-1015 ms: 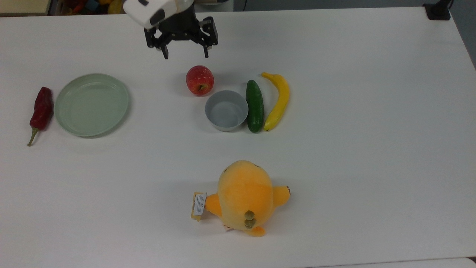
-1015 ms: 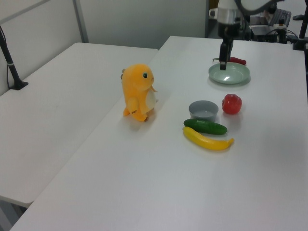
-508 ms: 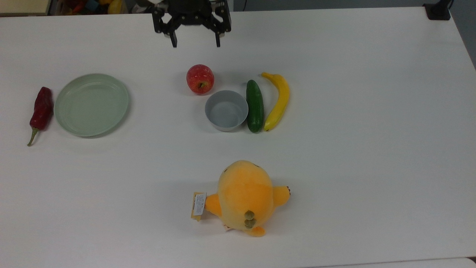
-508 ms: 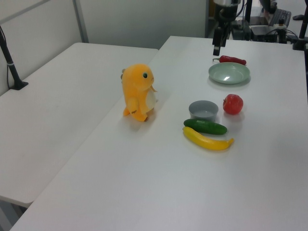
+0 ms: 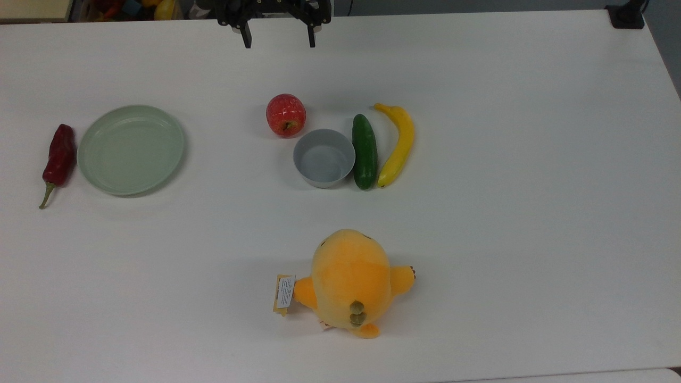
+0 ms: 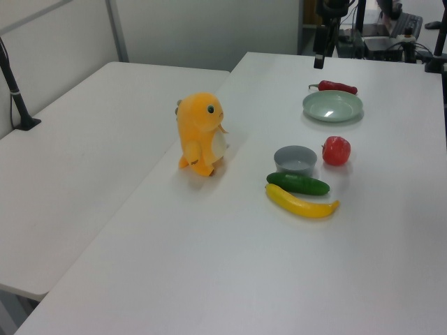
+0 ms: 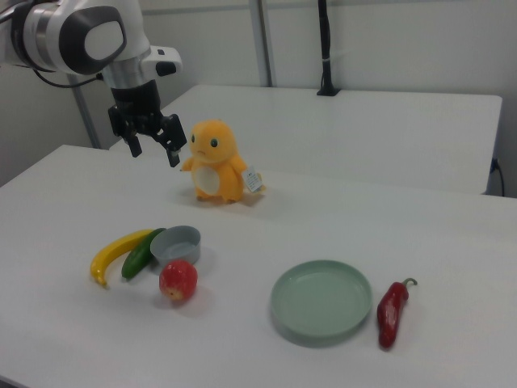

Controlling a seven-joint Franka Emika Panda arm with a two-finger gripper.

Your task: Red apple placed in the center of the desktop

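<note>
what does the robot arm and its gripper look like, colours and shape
The arm has rounded, glossy white shells with a dark grey oval cap on the joint nearest the wrist, and a black cable trailing behind it. Below that, a black wrist section carries the gripper, a black, blocky hand with two short, slim black fingers.

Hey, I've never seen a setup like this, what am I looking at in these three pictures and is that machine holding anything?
It's a robot arm with a two-finger gripper, open and holding nothing, raised above the desktop. One camera looks straight down; the other two look across from adjacent sides. On the white table lie a red apple next to a grey bowl, a cucumber, a banana, a green plate, a red chili pepper and an orange plush toy.
</note>
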